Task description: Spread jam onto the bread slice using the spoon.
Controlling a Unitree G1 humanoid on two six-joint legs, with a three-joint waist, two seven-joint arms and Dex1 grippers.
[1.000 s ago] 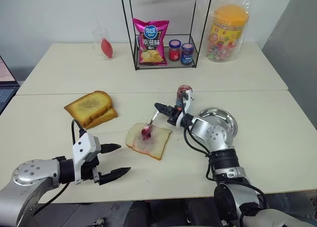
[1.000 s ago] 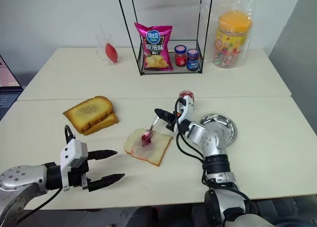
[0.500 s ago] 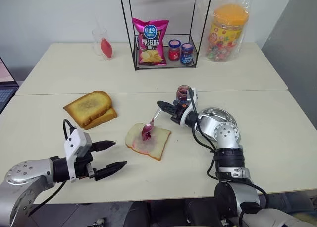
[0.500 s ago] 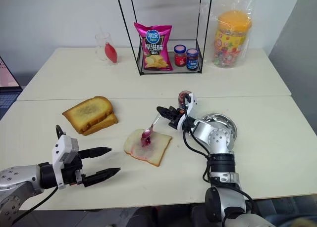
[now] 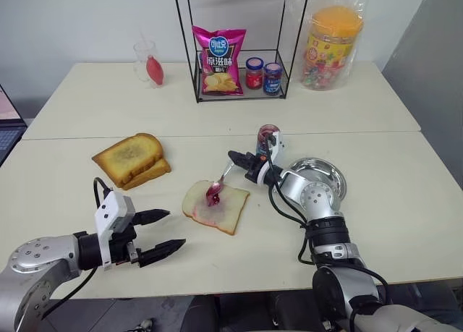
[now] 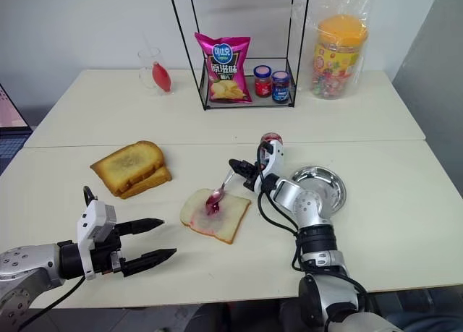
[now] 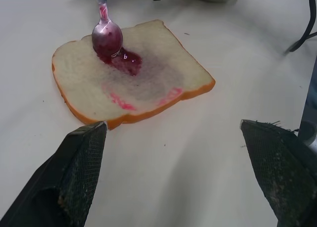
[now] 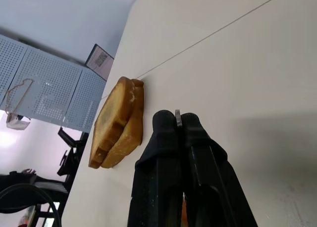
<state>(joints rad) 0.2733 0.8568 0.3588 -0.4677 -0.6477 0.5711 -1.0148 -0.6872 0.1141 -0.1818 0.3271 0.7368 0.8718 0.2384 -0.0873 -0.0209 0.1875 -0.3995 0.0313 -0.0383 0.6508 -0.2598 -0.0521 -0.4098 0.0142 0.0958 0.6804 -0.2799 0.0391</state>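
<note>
The bread slice (image 5: 221, 210) lies pale on the table's front half, its centre smeared with red jam. The spoon (image 5: 220, 182) slants down from the right, and its jam-coated bowl (image 7: 107, 37) rests on the slice near the far edge. My right gripper (image 5: 235, 158) is shut on the spoon's handle, whose end (image 8: 177, 116) shows between the fingertips. The open jar of jam (image 5: 268, 136) stands just behind that hand. My left gripper (image 5: 174, 228) hovers open to the left of the bread, nothing between its fingers (image 7: 79, 172).
A round metal plate (image 5: 327, 170) sits right of the bread, behind my right forearm. Two toasted slices (image 5: 130, 157) are stacked at the left. At the back stand a wire rack (image 5: 197, 57) with a chips bag (image 5: 219, 61) and two lidded jars (image 5: 263, 74), a candy tub (image 5: 331, 46) and a glass (image 5: 150, 63).
My left wrist has rolled slightly, with the gripper staying open in place. The spoon's bowl has stayed on the bread in the right gripper's hold.
</note>
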